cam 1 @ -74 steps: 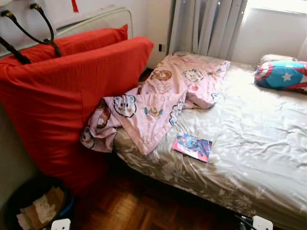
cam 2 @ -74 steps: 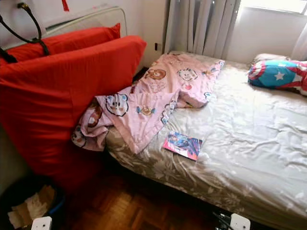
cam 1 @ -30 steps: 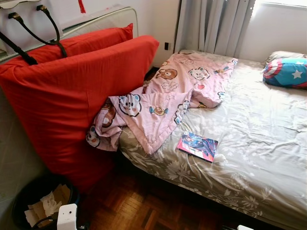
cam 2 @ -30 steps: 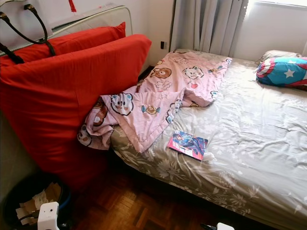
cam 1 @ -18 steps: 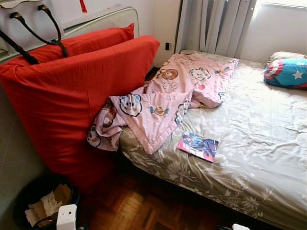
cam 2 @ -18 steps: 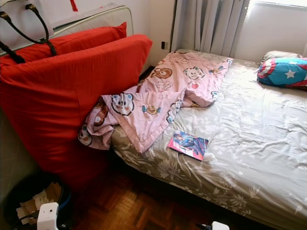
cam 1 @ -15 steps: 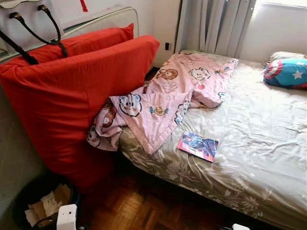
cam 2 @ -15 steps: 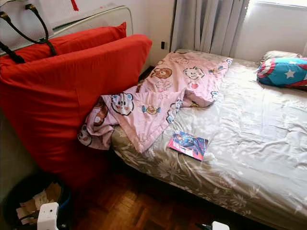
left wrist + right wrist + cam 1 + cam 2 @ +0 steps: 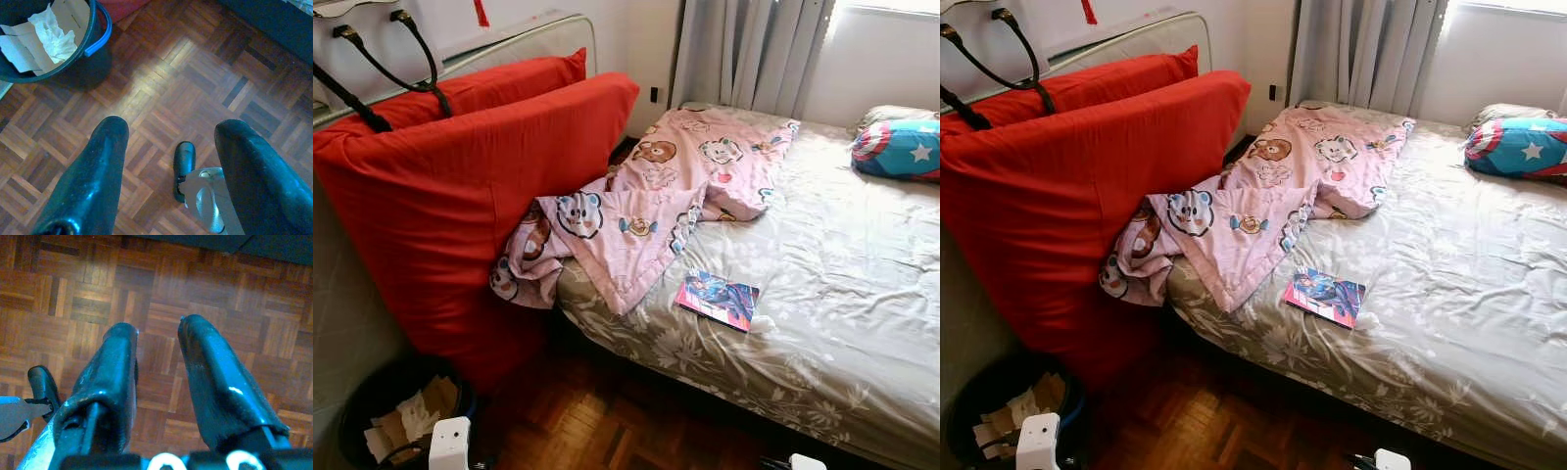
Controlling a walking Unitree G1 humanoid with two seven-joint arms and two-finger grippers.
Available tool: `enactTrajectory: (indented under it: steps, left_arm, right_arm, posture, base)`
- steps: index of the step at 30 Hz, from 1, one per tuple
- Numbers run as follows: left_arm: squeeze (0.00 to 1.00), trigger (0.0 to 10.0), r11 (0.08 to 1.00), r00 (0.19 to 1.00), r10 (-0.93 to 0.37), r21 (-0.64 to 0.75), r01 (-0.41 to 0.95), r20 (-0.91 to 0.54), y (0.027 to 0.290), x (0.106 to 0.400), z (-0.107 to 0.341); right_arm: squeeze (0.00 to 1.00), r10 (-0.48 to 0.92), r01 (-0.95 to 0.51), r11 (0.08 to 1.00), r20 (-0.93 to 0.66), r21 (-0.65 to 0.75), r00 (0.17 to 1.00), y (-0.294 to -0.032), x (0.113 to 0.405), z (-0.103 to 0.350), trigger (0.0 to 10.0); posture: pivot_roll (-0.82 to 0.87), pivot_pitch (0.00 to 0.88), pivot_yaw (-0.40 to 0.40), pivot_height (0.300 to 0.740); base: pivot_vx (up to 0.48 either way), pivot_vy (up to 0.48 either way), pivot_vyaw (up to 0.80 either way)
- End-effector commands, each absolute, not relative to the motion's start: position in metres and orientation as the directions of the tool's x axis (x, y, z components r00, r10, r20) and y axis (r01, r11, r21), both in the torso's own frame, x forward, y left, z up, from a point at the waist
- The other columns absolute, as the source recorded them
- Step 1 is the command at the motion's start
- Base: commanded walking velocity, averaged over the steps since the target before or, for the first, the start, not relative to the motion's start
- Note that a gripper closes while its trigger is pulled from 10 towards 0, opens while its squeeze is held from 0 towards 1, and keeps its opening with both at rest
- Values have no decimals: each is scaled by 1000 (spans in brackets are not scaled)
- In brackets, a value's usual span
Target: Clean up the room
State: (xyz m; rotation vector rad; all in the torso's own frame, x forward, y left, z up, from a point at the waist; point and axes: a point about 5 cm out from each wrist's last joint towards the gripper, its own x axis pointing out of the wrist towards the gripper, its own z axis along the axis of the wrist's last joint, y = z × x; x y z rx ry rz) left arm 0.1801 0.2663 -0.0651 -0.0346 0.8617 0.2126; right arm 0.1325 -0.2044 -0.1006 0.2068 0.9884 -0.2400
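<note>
Trouble waits if you reach for the book (image 9: 719,300) at two o'clock on the bed (image 9: 842,294) with both left gripper (image 9: 168,171) and right gripper (image 9: 159,377) hanging released over the floor (image 9: 195,73): its thin edge may slide on the sheet.

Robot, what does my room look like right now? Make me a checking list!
Surface: bed with a wrinkled flowery sheet; wood floor below.
Job's things: pink blanket bunched, hanging off the bed's edge; book lying flat on the sheet; star pillow at the far end.
Clutter: bin holding paper and card.
Grippers: left tool open, right tool open, both empty above the floor.
Cables: nothing seen.
Surroundings: red mattress leaning beside the bed; curtains; bag handles.
</note>
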Motion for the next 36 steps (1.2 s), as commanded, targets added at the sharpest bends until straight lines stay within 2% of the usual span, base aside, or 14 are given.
enactTrajectory:
  steps: [1,7,36]
  left_arm:
    - [0,10000,978,617,179,68,-199,-767,271,179,-65]
    - [0,10000,978,619,178,65,-200,-765,271,179,-64]
    - [0,10000,976,619,180,63,-207,-765,273,180,-63]
  right_arm:
    - [0,-97,283,957,-841,69,533,-202,137,-100,10000]
    - [0,-88,279,957,-840,77,535,-201,138,-99,10000]
    - [0,-65,263,960,-838,96,542,-199,142,-98,10000]
  posture:
    - [39,0,-27,740]
    - [44,0,-25,740]
    - [42,0,-22,740]
  base:
    - [0,0,0]
    - [0,0,0]
    - [288,0,0]
